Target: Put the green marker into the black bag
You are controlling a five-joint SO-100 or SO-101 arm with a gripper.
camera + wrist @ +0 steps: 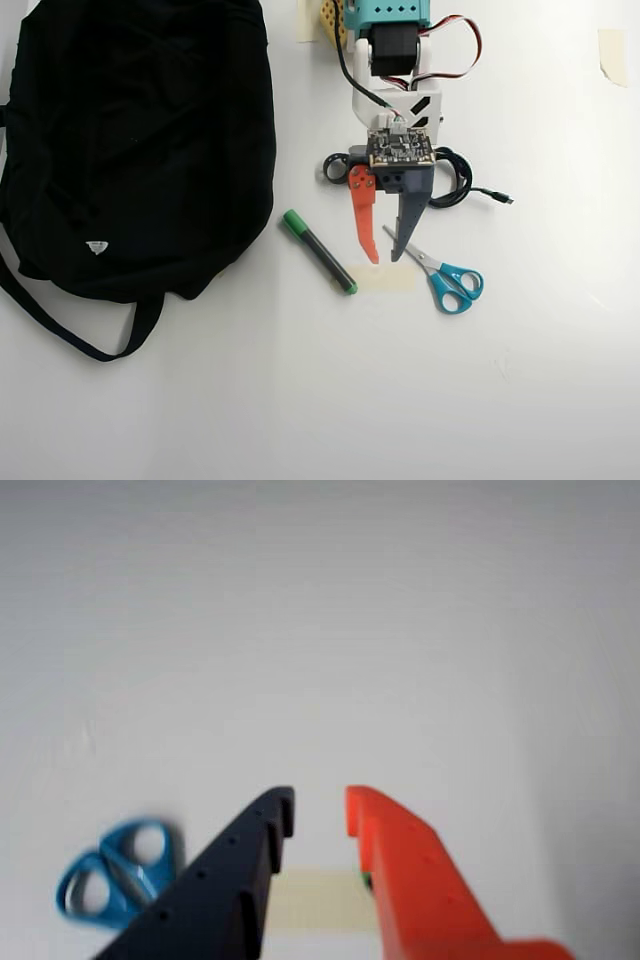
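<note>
Looking down from the overhead view, I see the green marker (319,251) lying loose on the white surface (300,400), slanted, with its green cap toward the black bag (130,140) and its small green end touching a strip of pale tape (385,279). The bag sits just beside the cap, to the left in that view. My end effector (386,260) hangs just right of the marker's lower end, fingers parted a little and holding nothing; the orange finger (362,215) is the nearer one. In the wrist view the end effector (318,802) shows the same narrow gap, with only the tape (315,900) below it and, I think, a sliver of green by the orange finger.

Blue-handled scissors (445,280) lie close under the dark finger (410,215). My worry: descending from here, I would straddle tape rather than marker, or push the barrel so it rolls. The narrow opening and slanted barrel make a clipped end likely, and the scissors could be caught.
</note>
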